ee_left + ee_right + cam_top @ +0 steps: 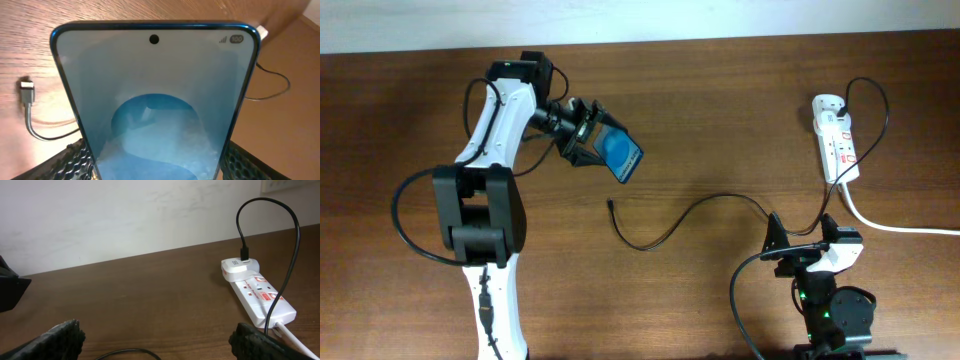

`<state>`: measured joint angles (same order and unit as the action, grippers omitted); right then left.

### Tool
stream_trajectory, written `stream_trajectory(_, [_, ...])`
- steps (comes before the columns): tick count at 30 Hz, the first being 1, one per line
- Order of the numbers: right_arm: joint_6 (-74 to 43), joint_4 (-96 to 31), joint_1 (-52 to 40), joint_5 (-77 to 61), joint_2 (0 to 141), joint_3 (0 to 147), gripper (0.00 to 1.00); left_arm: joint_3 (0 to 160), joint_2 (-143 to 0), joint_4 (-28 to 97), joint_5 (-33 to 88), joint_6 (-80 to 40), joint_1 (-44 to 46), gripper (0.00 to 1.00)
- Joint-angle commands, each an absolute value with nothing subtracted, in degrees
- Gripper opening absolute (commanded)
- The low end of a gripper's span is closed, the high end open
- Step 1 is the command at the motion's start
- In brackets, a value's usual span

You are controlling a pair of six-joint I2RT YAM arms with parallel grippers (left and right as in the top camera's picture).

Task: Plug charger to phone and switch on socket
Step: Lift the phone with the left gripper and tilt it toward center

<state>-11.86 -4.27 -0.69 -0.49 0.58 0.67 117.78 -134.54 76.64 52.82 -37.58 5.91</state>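
My left gripper [588, 140] is shut on the phone [619, 152], holding it tilted above the table at the upper left; its blue screen fills the left wrist view [155, 100]. The charger's thin black cable [690, 212] curves across the middle of the table. Its plug tip [610, 205] lies free on the wood just below the phone, and also shows in the left wrist view [27, 92]. The white socket strip [836, 140] with red switches lies at the upper right, the cable's adapter plugged into its far end [240, 268]. My right gripper [808, 245] is open and empty near the front edge.
The strip's thick white cord [900, 226] runs off the right edge of the table. A white wall stands behind the table in the right wrist view [125, 215]. The cable loops above the strip [280, 230].
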Motion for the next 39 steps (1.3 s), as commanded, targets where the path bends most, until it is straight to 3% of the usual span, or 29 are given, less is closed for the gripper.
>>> stream_trajectory(1, [-11.88,-4.51,-1.02,-0.86,0.21,0.32,0.98,119.22,-134.34,76.90,56.84,-38.22,5.45,0.00])
stream_trajectory(8, [-11.88,-4.51,-1.02,-0.86,0.21,0.32,0.98,119.22,-134.34,78.63,62.19,-45.43,5.45,0.00])
stream_trajectory(23, [-11.88,-4.51,-1.02,-0.86,0.21,0.32,0.99,119.20,-134.34,94.63,75.46,-45.39,5.48,0.00])
stream_trajectory(39, [-11.88,-4.51,-1.02,-0.86,0.21,0.32,0.99,119.20,-134.34,94.83,75.24,-45.39,5.48,0.00])
